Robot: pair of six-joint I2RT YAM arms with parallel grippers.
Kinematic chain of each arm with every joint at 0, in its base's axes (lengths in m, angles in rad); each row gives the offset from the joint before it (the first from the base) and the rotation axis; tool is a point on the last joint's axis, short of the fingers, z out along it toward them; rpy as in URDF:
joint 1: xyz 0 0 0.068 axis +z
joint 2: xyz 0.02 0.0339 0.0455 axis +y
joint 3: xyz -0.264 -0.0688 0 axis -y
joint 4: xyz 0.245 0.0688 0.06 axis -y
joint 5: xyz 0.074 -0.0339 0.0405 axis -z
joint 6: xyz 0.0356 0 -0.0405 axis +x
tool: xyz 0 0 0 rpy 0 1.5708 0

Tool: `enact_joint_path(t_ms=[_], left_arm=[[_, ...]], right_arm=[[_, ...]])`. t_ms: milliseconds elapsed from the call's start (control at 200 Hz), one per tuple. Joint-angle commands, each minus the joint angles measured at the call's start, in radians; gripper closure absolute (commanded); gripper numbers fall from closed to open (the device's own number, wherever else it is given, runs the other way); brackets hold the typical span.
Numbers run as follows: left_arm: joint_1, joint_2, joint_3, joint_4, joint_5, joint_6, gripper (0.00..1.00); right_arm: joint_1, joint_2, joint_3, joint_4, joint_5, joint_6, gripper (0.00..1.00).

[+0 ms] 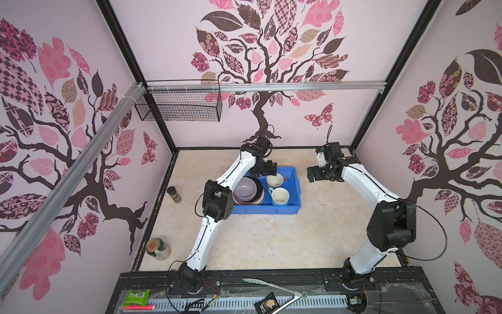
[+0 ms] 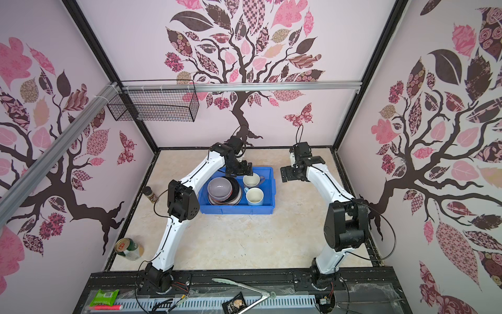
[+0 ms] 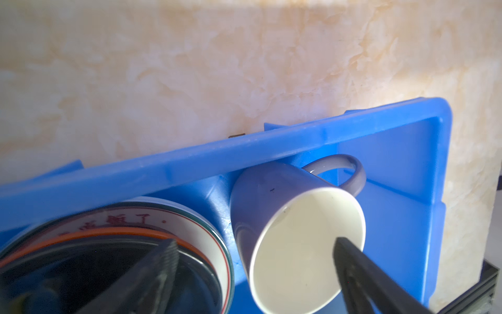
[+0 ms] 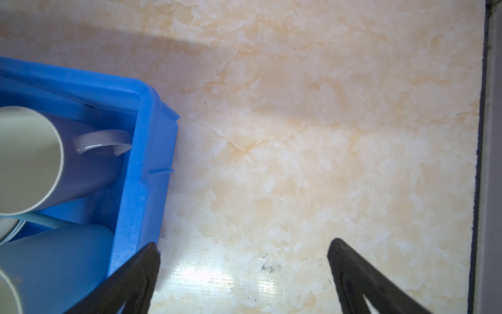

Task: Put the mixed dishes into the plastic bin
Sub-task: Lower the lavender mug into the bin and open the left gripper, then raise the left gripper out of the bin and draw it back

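The far greyish-purple mug [image 3: 298,244] stands in the blue bin [image 3: 190,163] directly beneath the spread left pincer [image 3: 254,243], the nearer one. The right pincer [image 4: 244,243], also spread, hovers beside the bin.

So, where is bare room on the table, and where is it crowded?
Bare: the wide tabletop strip between the front wall of the blue bin and the arm bases; the patch between the bin's right wall and the right arm; the left-edge gap between spice jar and can. Crowded: inside the bin, filled by the plate stack, bowl and two mugs.
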Motion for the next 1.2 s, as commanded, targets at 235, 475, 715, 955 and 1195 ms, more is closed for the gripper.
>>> enact_joint_path(t_ms=[235, 475, 715, 955, 1195], left_arm=[[0.118, -0.26, -0.019, 0.012, -0.19, 0.088, 0.01], [0.35, -0.659, -0.584, 0.315, -0.313, 0.134, 0.01], [0.476, -0.946, -1.048, 0.572, -0.374, 0.177, 0.01], [0.432, -0.96, -1.088, 0.483, -0.136, 0.08, 0.23], [0.258, -0.88, -1.093, 0.471, -0.117, 0.064, 0.65]], right_arm=[[-0.007, 0.016, 0.064, 0.024, 0.094, -0.051, 0.01], [-0.011, -0.059, -0.055, 0.277, 0.192, -0.124, 0.0], [-0.022, -0.16, -0.25, 0.468, 0.109, -0.046, 0.01], [-0.021, -0.169, -0.329, 0.491, 0.041, -0.009, 0.01], [-0.022, -0.161, -0.33, 0.445, 0.043, -0.008, 0.01]])
